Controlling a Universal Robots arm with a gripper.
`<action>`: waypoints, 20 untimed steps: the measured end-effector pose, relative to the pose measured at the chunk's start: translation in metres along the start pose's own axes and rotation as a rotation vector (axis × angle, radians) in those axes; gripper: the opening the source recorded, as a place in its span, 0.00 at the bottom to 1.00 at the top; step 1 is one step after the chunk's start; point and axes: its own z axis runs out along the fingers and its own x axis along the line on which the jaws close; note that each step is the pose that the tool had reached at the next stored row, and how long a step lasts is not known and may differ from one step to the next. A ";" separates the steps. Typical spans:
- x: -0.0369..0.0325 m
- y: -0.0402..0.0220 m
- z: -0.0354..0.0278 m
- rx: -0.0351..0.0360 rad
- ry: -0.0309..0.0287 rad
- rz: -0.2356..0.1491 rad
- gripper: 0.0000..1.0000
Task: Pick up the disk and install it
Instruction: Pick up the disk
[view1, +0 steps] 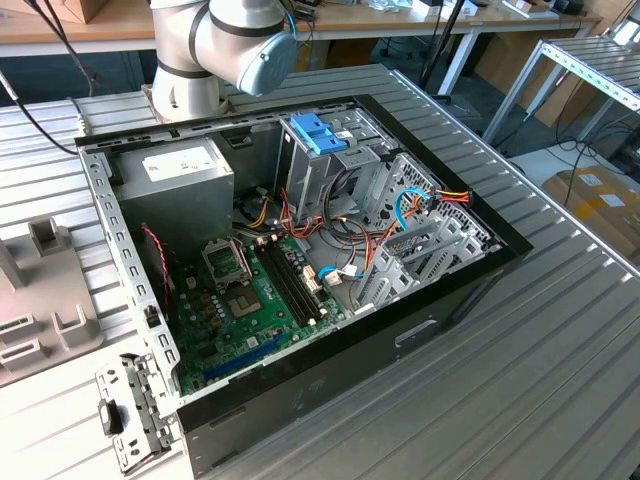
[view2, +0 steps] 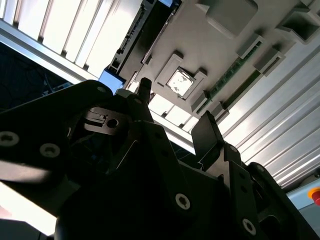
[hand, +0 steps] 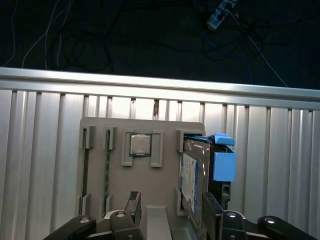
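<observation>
Collision is the main hazard: the disk stands on edge in a slot of the grey fixture tray. The jaws, apart and holding nothing, hover above the tray with one jaw in line with the disk's near end. A descent from this offset would probably strike that end or the light-blue rail and tilt or jam the disk. Its long axis runs along the worktop slats, label face toward the processor.

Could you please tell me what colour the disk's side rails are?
Light blue; the side rails show best in the first wrist view.
</observation>
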 end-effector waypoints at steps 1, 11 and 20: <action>-0.0001 0.0000 0.0001 0.0001 0.0000 0.000 0.60; -0.0023 -0.0002 0.0017 0.0000 0.0000 0.000 0.60; -0.0160 -0.0006 0.0038 0.0000 0.0000 0.000 0.60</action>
